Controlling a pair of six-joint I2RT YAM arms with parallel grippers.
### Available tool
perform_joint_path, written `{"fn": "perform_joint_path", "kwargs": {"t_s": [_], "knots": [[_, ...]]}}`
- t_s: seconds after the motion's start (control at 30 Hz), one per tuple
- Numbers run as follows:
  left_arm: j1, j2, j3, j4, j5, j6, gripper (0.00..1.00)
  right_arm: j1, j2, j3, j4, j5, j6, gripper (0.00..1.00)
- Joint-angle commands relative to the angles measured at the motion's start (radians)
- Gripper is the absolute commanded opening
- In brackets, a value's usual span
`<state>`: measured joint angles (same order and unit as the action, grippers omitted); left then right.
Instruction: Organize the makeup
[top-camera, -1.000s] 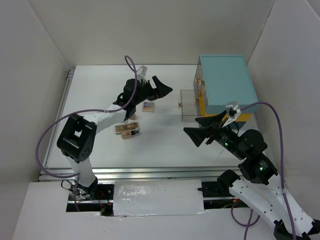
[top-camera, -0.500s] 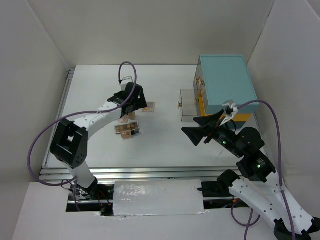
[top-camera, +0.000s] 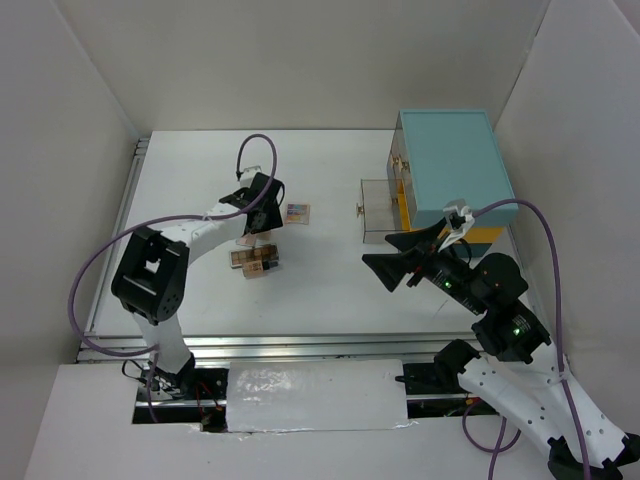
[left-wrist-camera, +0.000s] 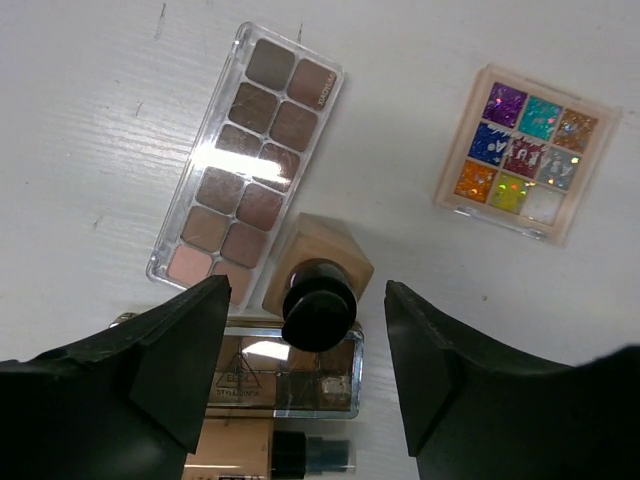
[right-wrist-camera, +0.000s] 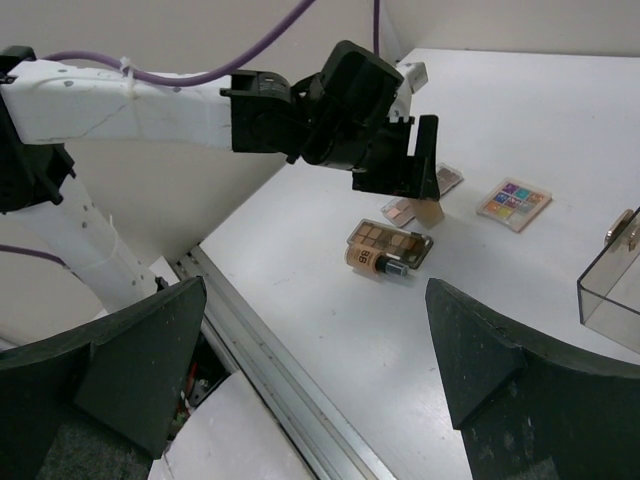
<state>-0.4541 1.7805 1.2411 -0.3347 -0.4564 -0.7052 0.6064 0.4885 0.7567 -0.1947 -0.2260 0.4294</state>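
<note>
- Nearest us, the right claw (right-wrist-camera: 315, 290) hangs over the white bench (top-camera: 330, 290) with its fingers spread wide and nothing between them. It looks to be waiting its turn.
- Over on the left lies the makeup cluster. At its near edge a beige tube with a black cap (left-wrist-camera: 270, 455) lies on its side, touching a brown eyeshadow palette in a mirrored case (left-wrist-camera: 285, 375).
- Just beyond, here's the action: a square beige foundation bottle with a round black cap (left-wrist-camera: 318, 300) stands upright, and the left claw (left-wrist-camera: 305, 288) is down around it. The fingers are apart, one on each side, with a sliver of space showing on both sides, so nothing is gripped yet.
- I'd call this step the pick-up of that bottle. The next move calls for an even squeeze on its flat sides, then a straight lift, because the palettes crowd it and a nudge could tip it.
- Behind the bottle lies a long clear-cased palette of brown and pink shades (left-wrist-camera: 250, 160), and off to one side a small peach-framed palette of nine glitter colours (left-wrist-camera: 525, 150), apart from the rest.
- Far right, a clear plastic drawer (top-camera: 378, 210) stands pulled out of the big teal case (top-camera: 455, 165), probably where the bottle goes. It's well apart from the cluster, so most of the sorting is left to do.
</note>
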Motion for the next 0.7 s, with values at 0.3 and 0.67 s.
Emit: {"fn": "perform_joint_path", "kwargs": {"t_s": [0.3,0.67], "knots": [[0.014,0.024,0.011,0.036,0.067,0.016,0.19,0.004,0.009,-0.010,0.054,-0.006,-0.007,0.99],[0.012,-0.154,-0.026,0.068,0.206,0.047,0.09,0.004,0.038,-0.013,0.064,0.008,-0.011,0.99]]}}
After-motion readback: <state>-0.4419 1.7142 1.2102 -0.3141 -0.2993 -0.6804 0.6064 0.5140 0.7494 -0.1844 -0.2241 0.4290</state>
